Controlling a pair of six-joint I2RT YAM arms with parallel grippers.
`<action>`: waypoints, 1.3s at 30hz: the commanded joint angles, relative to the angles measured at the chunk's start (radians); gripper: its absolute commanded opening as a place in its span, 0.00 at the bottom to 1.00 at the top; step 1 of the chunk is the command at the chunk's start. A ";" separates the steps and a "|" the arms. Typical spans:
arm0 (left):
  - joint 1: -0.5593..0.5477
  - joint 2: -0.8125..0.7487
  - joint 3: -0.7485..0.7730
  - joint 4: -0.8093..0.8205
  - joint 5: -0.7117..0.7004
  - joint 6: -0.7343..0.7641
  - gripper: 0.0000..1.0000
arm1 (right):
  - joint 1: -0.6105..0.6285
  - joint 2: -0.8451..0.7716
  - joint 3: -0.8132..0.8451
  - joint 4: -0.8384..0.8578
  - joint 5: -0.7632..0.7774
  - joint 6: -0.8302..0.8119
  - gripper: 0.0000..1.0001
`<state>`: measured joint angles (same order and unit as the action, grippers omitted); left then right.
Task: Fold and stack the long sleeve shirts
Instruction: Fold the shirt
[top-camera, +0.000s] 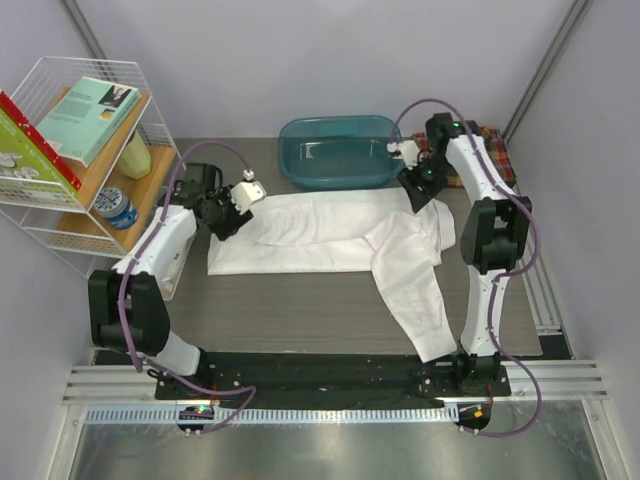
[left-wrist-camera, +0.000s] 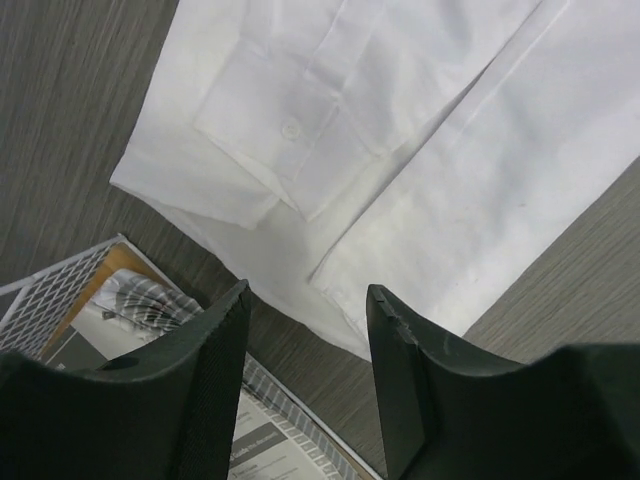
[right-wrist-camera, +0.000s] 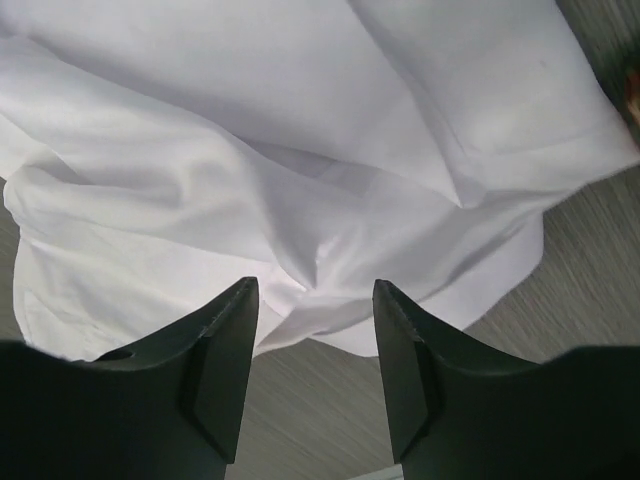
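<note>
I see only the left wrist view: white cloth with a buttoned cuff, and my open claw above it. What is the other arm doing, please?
Observer: The right claw hangs open over the bunched right end of the white shirt and grips nothing.
Operator: Is any sleeve not folded in?
Observer: Yes. One sleeve trails from the right end toward the near edge, ending close to the base of the right arm.
Operator: And where is the plaid shirt?
Observer: It lies at the far right, behind the right arm, next to the teal tub. Only part of the plaid shirt shows.
</note>
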<state>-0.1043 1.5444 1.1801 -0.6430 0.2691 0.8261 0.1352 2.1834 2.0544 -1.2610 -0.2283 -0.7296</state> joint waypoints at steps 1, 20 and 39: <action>-0.061 -0.015 -0.013 -0.061 0.027 -0.070 0.52 | -0.167 -0.039 0.020 -0.115 -0.181 0.068 0.55; -0.077 0.227 -0.059 0.049 -0.134 -0.174 0.41 | -0.238 -0.079 -0.480 0.297 -0.073 0.237 0.31; -0.081 0.088 -0.195 -0.053 -0.102 -0.094 0.37 | -0.270 -0.390 -0.737 0.256 0.021 0.138 0.26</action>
<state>-0.1879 1.6577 0.9752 -0.6418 0.1501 0.7341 -0.1127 1.8915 1.2823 -0.9512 -0.2317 -0.5480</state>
